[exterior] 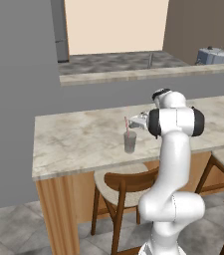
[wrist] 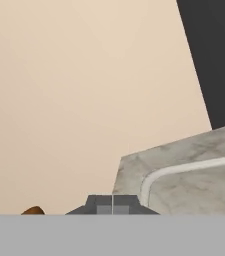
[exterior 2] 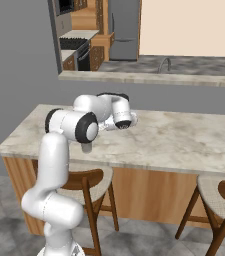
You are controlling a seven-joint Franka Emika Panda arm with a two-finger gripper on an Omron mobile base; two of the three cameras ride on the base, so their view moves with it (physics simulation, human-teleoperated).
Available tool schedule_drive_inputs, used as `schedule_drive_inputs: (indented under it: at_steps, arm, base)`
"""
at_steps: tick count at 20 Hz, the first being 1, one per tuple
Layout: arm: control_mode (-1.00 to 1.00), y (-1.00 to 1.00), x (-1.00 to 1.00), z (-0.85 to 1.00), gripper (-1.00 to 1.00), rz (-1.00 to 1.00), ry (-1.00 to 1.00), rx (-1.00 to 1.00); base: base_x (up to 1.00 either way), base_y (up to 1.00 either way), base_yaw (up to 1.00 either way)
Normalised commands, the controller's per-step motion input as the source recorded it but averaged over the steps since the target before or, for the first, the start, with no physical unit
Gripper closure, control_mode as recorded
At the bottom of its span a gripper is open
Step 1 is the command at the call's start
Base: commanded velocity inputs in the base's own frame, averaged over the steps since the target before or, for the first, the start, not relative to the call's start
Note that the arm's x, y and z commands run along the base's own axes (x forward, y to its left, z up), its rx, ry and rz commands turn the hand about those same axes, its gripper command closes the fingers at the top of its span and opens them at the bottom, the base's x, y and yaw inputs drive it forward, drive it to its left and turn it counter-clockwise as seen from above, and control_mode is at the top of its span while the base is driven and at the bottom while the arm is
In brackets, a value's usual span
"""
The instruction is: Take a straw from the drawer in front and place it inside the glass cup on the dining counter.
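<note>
Since the straw [exterior: 126, 125] stands leaning in the cup [exterior: 130, 142] on the desk [exterior: 73, 139], the end effector [wrist: 112, 202], fingers pressed together, holds nothing.

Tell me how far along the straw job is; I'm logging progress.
Mostly done, it seems: in the left base view the straw stands in the glass cup on the dining counter. The gripper has its fingertips together in the hand view, with nothing between them. What's left looks like just pulling the arm away; the drawer can't be judged from here.
</note>
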Motion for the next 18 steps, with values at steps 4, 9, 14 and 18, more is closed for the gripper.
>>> schedule_drive_inputs:
  at_steps: [4,9,14,18]
  arm:
    - [-1.0,0.0,0.02,-0.1,1.0,0.04,-0.11,0.04]
    - [-1.0,0.0,0.09,0.0,1.0,0.03,-0.13,0.01]
    - [-1.0,0.0,0.04,0.02,-1.0,0.02,-0.12,0.01]
    - [-1.0,-0.11,0.0,0.15,-1.0,0.0,-0.1,0.0]
  base:
    - [0.0,0.0,0.0]
    - [0.0,0.0,0.0]
    - [0.0,0.0,0.0]
    - [0.0,0.0,0.0]
